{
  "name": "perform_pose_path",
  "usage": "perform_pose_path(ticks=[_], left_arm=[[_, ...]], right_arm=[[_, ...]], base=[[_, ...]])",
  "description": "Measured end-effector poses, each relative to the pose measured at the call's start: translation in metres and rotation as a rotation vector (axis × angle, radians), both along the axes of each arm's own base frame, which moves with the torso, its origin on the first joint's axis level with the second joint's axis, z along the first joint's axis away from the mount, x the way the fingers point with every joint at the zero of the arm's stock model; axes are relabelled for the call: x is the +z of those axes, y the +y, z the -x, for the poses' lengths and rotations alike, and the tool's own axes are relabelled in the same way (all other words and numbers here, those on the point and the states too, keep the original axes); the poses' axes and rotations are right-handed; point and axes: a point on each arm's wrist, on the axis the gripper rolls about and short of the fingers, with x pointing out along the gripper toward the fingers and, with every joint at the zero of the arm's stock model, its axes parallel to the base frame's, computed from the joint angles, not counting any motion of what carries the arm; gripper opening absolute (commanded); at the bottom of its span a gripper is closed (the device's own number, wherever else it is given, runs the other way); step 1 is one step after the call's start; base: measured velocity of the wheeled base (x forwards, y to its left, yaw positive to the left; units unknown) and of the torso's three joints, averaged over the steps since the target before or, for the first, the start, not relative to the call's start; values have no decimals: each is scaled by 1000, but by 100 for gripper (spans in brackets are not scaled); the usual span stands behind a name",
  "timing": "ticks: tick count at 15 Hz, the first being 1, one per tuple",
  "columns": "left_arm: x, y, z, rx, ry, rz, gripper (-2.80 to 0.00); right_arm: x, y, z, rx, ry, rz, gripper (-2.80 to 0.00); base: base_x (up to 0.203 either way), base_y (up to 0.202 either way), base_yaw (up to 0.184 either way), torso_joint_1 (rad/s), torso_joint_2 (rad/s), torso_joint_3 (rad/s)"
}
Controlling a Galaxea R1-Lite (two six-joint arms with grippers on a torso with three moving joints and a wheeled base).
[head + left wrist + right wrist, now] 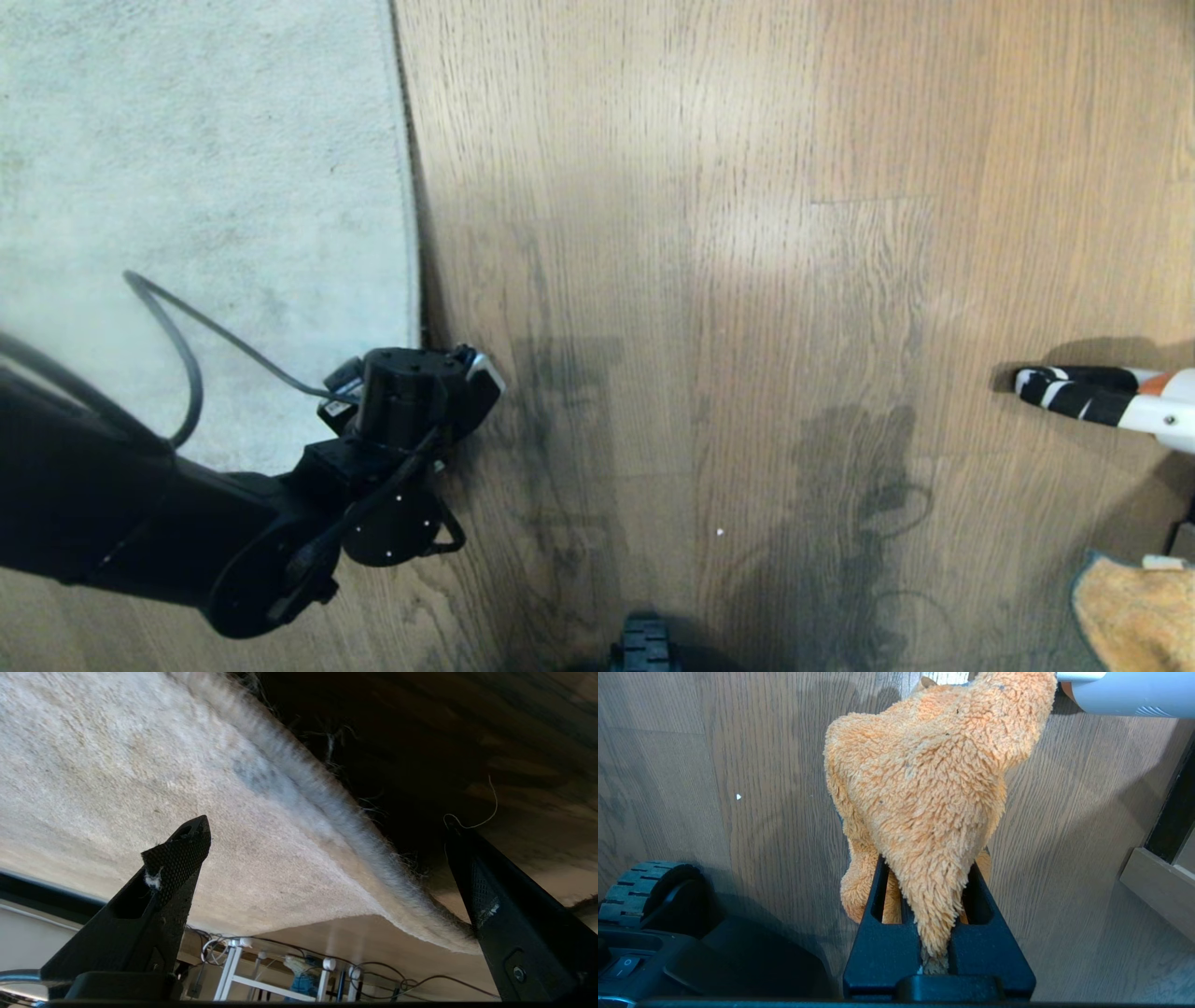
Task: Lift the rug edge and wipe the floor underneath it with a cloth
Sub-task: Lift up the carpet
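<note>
The rug edge (408, 215) lies flat on the floor (747, 280), not yet lifted. The left gripper (327, 858) hangs at the rug's near corner, jaws spread wide across its border. Well to the rug's right, the right gripper (924, 896) is clamped on the cloth (924, 779). Lifting and wiping remain.

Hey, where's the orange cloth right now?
The cloth is clamped in the right gripper, hanging just above the floor at the robot's right; the head view catches only its corner at the lower right edge.
</note>
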Motion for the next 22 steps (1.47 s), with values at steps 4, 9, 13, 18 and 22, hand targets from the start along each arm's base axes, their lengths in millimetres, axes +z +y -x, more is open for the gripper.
perform_pose_path(ticks=[4,9,13,18,22], left_arm=[[0,5,-1,13,4,-10,0],[9,11,-7,33,-53,-71,0],[17,19,-11,43,-129,-142,0],[3,19,-6,79,-211,-159,0],[-16,12,1,105,-182,-180,0]], right_arm=[[0,0,0,-1,0,0,-280],[0,0,0,0,0,0,-280],[0,0,0,-1,0,0,-280],[0,0,0,0,0,0,-280],[0,0,0,0,0,0,-280]], base=[[0,0,0,0,0,0],[0,0,0,0,0,0],[0,0,0,0,0,0],[0,0,0,0,0,0],[0,0,0,0,0,0]])
